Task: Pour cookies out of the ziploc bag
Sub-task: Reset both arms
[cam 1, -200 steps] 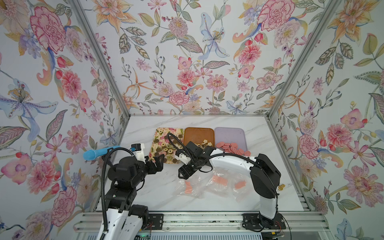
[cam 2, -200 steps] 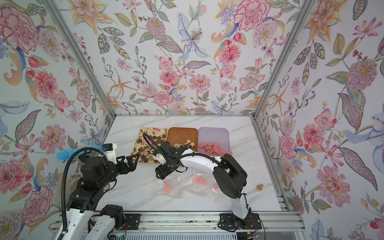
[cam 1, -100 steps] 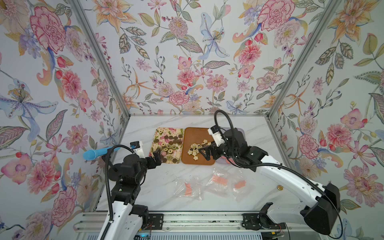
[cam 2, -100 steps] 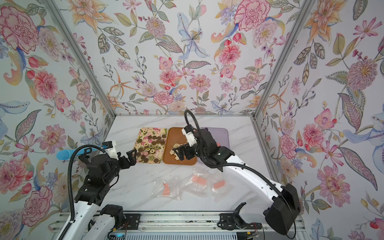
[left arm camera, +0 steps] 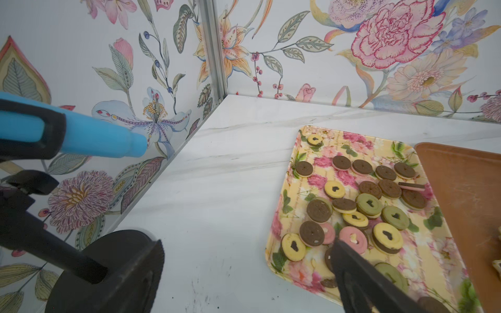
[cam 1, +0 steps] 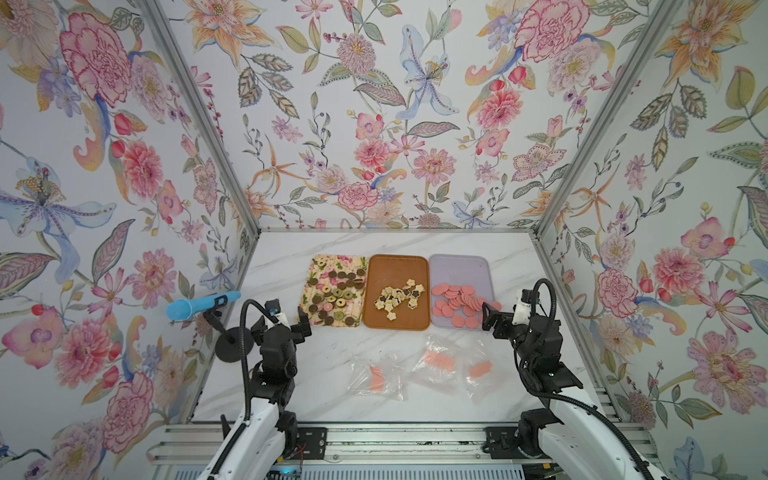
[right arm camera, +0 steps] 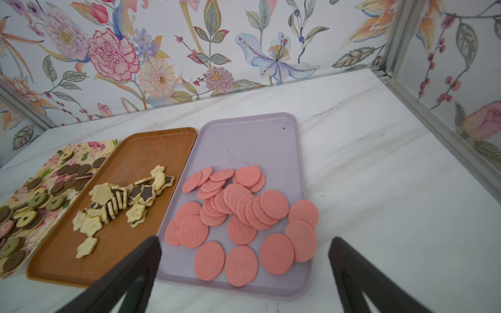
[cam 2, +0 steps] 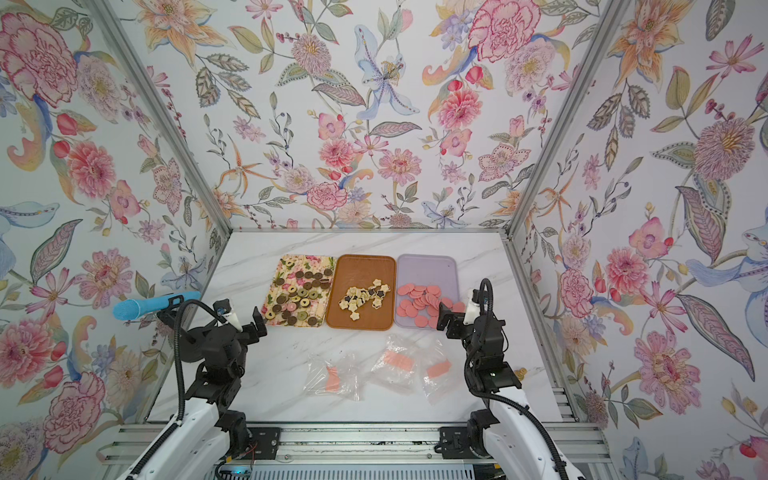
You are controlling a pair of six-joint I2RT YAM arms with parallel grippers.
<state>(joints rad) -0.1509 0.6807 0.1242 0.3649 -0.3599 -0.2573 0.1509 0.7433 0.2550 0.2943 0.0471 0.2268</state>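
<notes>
Pink cookies: plain pink rounds (right arm camera: 238, 211) lie in a loose overlapping heap on the front half of the lavender tray (right arm camera: 252, 138); two of them overlap its rim on the side toward the worktop's right edge.
Flower cookies: cream and dark-brown flower shapes (right arm camera: 122, 203) lie in a strip across the middle of the brown tray (right arm camera: 151, 151).
Patterned cookies: brown, olive, yellow and pink rounds with a cut-out centre (left arm camera: 363, 206) are spread over the floral tray (left arm camera: 276, 225); one stands on its edge near the brown tray.
Trays: side by side in a row, touching, in the middle of the marble worktop (cam 1: 332, 365), floral toward the left edge, lavender toward the right.
Bags: left ziploc bag (cam 1: 376, 376), middle ziploc bag (cam 1: 436, 361) and right ziploc bag (cam 1: 482, 370) lie flat and crumpled in front of the trays, near the front edge. Each shows a pink patch through the plastic; I cannot tell what it is.
Right hand: right hand (right arm camera: 244, 239) hangs over the front right corner of the lavender tray, fingers spread wide apart, nothing between them.
Left hand: left hand (cam 1: 281, 325) sits just beside the front left corner of the floral tray, fingers wide apart and empty; in the left wrist view one finger (left arm camera: 352, 271) reaches over the tray's front part.
Left edge: a blue microphone (cam 1: 203, 305) on a black stand (cam 1: 232, 343), close to the left of the left hand.
</notes>
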